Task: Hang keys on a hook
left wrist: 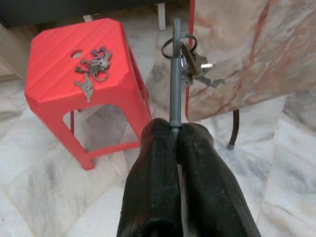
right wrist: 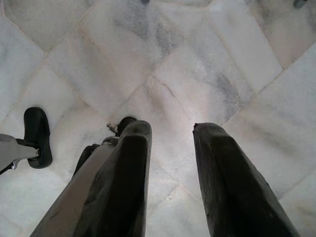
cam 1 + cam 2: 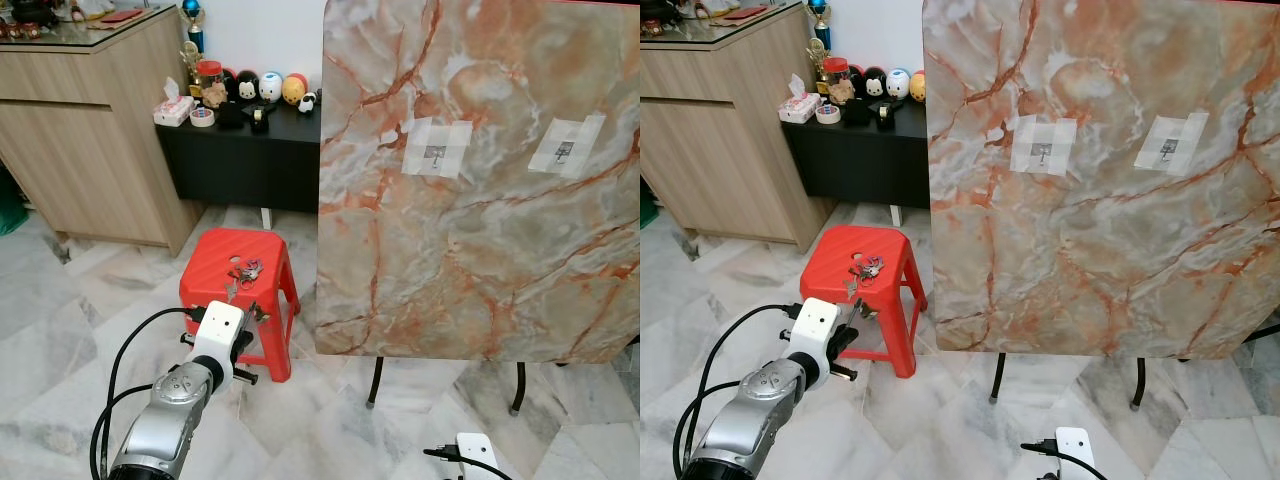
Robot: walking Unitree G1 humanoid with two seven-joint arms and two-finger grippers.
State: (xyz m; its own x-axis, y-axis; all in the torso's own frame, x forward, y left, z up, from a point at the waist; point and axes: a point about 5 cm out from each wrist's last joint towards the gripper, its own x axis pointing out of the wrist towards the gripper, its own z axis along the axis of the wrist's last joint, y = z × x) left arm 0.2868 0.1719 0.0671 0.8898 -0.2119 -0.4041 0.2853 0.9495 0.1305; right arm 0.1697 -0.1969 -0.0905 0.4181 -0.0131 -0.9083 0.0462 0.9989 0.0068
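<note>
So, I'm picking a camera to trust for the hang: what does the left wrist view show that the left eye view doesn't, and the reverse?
Left wrist view: the left end effector is shut on a thin grey rod, and the held key bunch hangs from the rod by its ring.
Left eye view: a left hook and a right hook are taped high on the marble board, and a black shelf of toys stands behind.
Shared: the red stool, the loose keys lying on it, and the board's lower part.
</note>
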